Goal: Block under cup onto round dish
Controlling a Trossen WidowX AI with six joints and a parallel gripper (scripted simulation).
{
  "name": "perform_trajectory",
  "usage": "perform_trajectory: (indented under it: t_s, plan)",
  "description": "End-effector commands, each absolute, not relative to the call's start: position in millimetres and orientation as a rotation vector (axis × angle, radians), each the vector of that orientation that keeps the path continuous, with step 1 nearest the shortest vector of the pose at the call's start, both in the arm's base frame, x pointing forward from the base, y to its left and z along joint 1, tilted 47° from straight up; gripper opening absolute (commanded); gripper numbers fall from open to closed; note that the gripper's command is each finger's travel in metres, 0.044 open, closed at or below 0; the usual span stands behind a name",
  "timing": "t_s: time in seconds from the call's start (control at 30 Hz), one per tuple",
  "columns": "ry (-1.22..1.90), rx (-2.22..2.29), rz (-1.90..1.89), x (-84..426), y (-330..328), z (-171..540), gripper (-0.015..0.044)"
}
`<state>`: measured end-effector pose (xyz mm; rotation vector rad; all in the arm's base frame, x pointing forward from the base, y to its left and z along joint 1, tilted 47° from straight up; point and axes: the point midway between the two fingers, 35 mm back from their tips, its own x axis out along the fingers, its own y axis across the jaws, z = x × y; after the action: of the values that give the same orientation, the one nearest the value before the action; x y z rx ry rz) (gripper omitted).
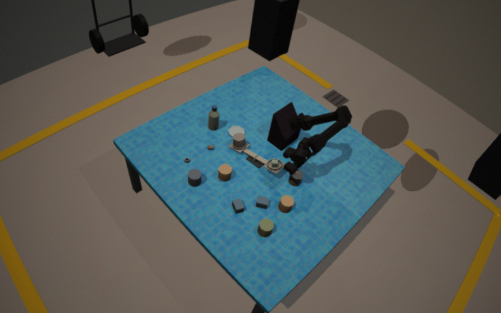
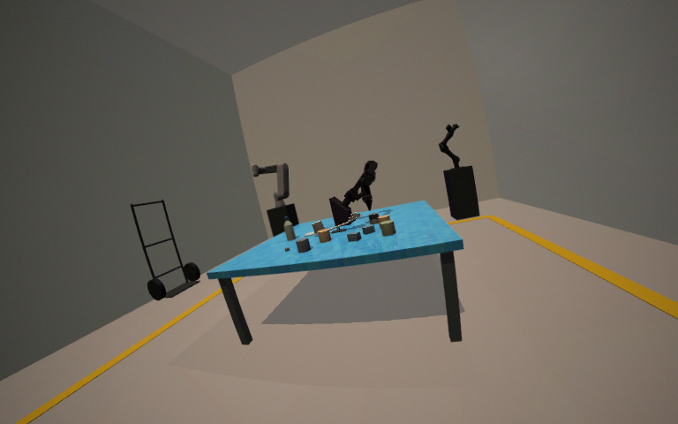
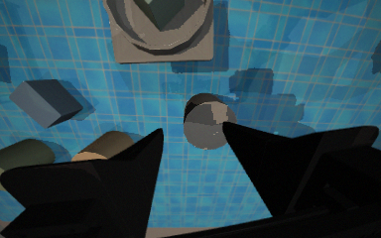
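Pale-green block (image 1: 274, 162) (image 3: 160, 11) cut off in wrist view | dish (image 1: 236, 130) partly hidden

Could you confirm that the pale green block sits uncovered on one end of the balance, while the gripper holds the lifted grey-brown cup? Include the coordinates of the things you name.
The gripper (image 1: 290, 160) (image 2: 369, 208) (image 3: 192, 129) isn't holding the grey-brown cup (image 1: 295, 178) (image 2: 373, 218) (image 3: 208, 130); the top view shows it standing on the table.

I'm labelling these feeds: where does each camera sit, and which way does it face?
Top: high over a table corner, looking down; whole arm shows.
Exterior: low beyond the table's edge, facing its side; arm shows across the table.
Wrist: on the arm, looking past the end effector's two black fingers.
Top and exterior share the bottle.
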<state>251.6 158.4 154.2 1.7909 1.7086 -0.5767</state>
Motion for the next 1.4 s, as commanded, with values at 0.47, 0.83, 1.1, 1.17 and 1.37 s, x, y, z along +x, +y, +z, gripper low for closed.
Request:
perform_trajectory:
  t_s: [0.47,0.83,1.1,1.17,1.37]
  plan:
    - [1.723,1.386,-0.170,282,85,113,0.0260]
    - [1.720,1.253,0.009,285,58,99,0.0260]
    - [1.720,1.253,0.009,285,69,89,0.0260]
    - [1.720,1.253,0.009,286,72,86,0.0260]
    - [1.720,1.253,0.009,286,79,80,0.0260]
